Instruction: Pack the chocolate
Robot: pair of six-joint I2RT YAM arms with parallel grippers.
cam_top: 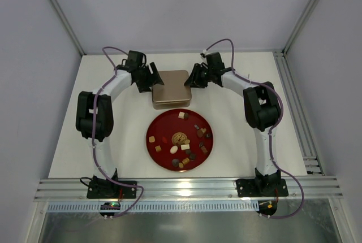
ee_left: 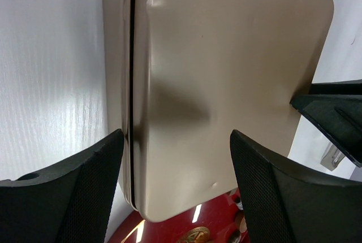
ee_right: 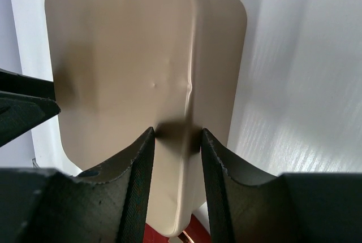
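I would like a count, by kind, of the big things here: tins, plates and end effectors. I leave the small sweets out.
Metal tin: 1
Red plate: 1
End effectors: 2 (left end effector, right end effector)
Total: 4

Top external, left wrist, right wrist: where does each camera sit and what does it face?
Top external: above, behind the arms, looking down at tin and red plate; both arms show.
Left wrist: on left gripper, facing the tin; own fingers show.
Right wrist: on right gripper, facing the tin; own fingers show.
Shared: both wrist views hold the tin.
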